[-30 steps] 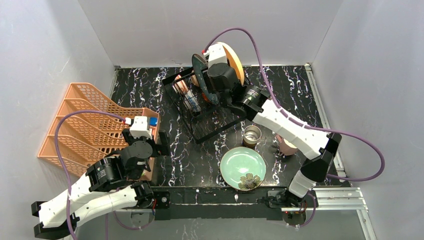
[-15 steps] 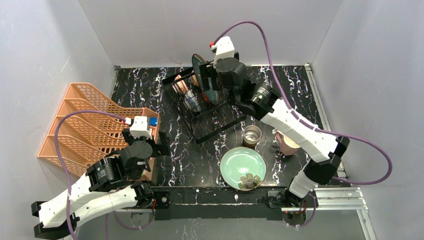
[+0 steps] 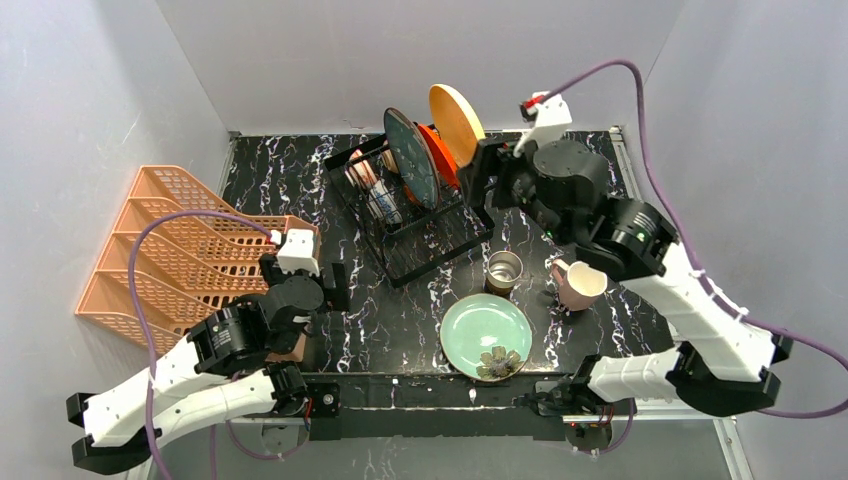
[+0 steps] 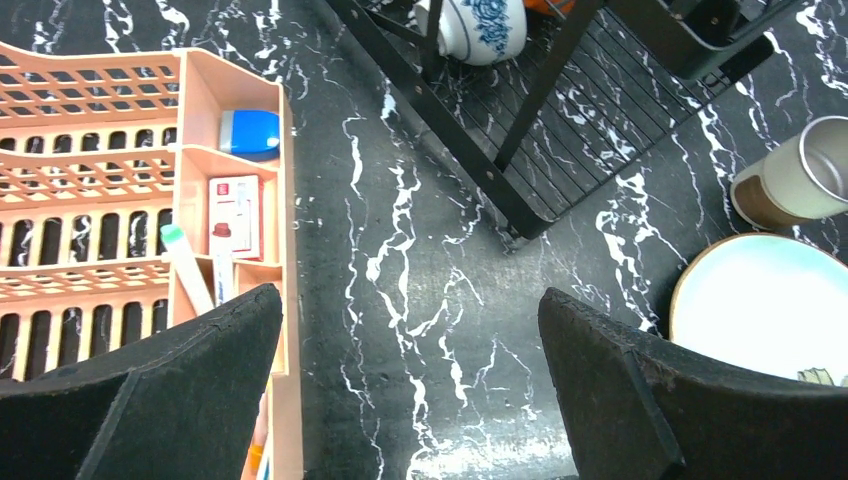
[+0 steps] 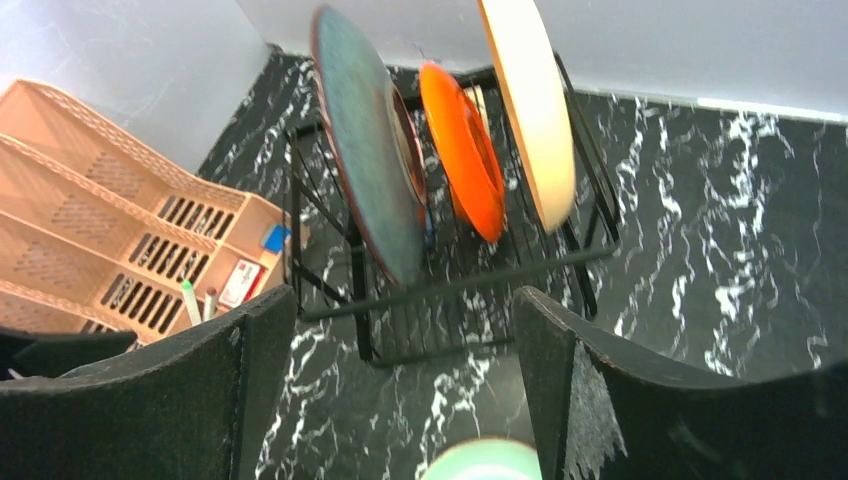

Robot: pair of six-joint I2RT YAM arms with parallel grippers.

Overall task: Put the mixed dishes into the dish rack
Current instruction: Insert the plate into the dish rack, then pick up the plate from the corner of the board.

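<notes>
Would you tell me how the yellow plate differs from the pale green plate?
The yellow plate stands on edge in the black dish rack; the pale green plate lies flat on the table. The yellow plate is already loaded; the pale green plate is not. Both are large and round.

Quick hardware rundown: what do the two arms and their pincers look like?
The left arm and right arm have white link shells and black joint housings. A purple cable loops off each wrist, near a white camera box. The left pincer and right pincer each have two black, wedge-shaped fingers.
</notes>
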